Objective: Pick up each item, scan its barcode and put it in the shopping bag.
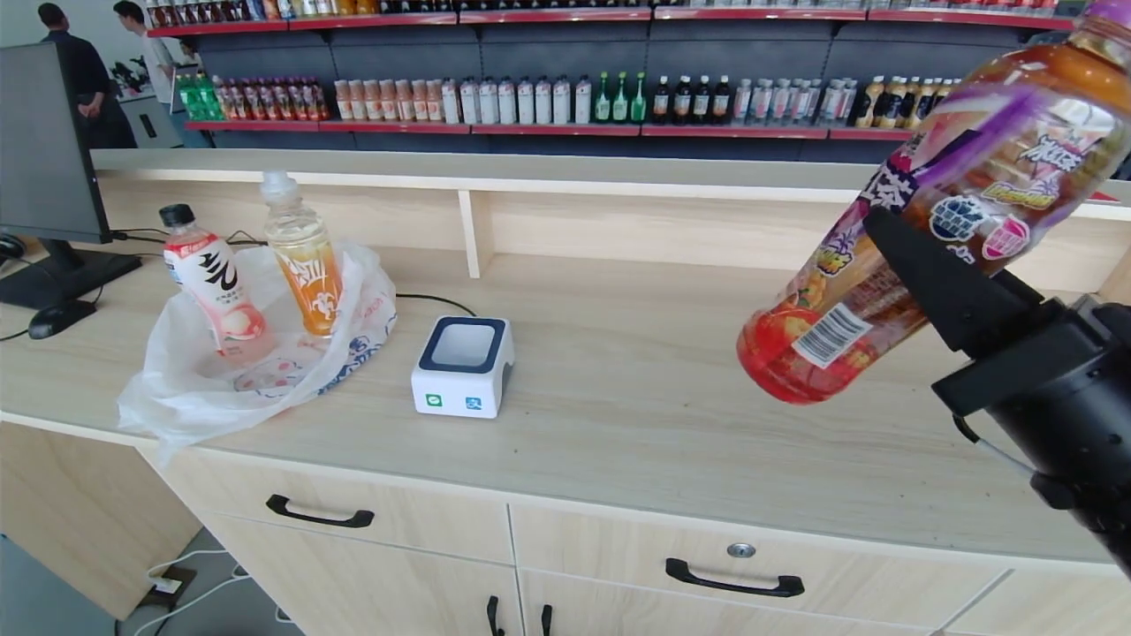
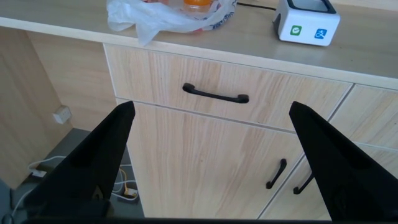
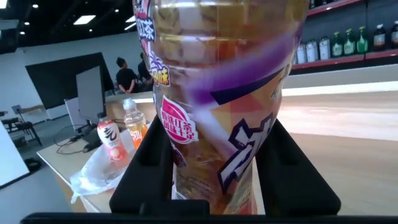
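My right gripper [image 1: 950, 265] is shut on an orange tea bottle [image 1: 928, 212] with a purple-patterned label, held tilted in the air above the right side of the counter, its barcode facing down and forward. The same bottle [image 3: 217, 106] sits between my right fingers [image 3: 149, 168]. The white scanner [image 1: 463, 366] stands on the counter middle, well left of the bottle. A white plastic shopping bag [image 1: 177, 389] lies at the left with a pink bottle [image 1: 212, 287] and an orange bottle [image 1: 303, 261] standing in it. My left gripper [image 2: 208, 162] hangs open, low in front of the cabinet drawers.
A monitor [image 1: 44, 150] and a mouse [image 1: 57, 320] stand at the counter's far left. A raised wooden ledge [image 1: 565, 177] runs along the back. Drawer handles [image 2: 214, 95] face the left gripper. Shelves of bottles [image 1: 530, 97] fill the background.
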Controlling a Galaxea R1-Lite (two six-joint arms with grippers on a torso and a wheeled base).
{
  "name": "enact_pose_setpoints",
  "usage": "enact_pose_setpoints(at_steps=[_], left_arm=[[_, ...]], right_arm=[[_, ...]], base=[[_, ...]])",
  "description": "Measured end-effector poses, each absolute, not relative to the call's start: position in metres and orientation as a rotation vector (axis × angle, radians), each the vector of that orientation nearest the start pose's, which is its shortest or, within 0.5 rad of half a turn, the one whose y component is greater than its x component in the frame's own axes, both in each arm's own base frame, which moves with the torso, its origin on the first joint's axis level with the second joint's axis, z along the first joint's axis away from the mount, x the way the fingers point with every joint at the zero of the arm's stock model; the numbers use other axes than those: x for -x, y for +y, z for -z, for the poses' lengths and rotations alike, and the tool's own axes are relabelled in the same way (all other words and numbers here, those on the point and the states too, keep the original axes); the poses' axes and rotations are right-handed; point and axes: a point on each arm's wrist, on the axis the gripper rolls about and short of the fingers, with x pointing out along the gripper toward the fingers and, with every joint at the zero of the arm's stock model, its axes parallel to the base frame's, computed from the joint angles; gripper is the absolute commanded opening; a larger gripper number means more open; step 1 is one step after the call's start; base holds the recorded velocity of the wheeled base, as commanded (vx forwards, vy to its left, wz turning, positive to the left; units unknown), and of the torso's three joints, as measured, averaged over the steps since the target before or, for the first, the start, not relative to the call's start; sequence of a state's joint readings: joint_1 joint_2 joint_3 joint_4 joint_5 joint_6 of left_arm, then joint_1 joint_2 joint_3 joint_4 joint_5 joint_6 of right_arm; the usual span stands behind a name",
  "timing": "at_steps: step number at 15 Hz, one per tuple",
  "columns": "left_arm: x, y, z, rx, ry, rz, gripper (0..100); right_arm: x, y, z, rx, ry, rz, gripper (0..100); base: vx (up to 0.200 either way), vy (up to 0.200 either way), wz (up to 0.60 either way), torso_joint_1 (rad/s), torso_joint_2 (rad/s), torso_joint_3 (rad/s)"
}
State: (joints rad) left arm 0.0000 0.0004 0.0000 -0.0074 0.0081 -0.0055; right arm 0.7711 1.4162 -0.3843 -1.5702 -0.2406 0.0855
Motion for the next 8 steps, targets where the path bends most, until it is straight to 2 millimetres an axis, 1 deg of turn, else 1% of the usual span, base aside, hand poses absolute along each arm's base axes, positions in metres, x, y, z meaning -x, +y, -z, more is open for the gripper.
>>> enact_pose_setpoints(at_steps=[2, 4, 8], left_arm=[[0.023, 0.0, -0.076, 0.006, -0.007, -0.008, 100], [0.023, 0.0, -0.076, 0.006, -0.007, -0.008, 100], [0.023, 0.0, -0.076, 0.006, -0.007, -0.008, 100]], right_arm=[[-0.135, 0.135, -0.237, -0.393, -0.44, -0.587, 0], [-0.128, 0.136, -0.242, -0.422, -0.452, -0.621, 0], [-0.108, 0.152, -0.248, -0.47, -0.446, -0.756, 0]], base=[[0.0, 0.0, 0.0, 0.0, 0.0, 0.0], [0.0, 0.0, 0.0, 0.0, 0.0, 0.0], [0.0, 0.0, 0.0, 0.0, 0.0, 0.0]])
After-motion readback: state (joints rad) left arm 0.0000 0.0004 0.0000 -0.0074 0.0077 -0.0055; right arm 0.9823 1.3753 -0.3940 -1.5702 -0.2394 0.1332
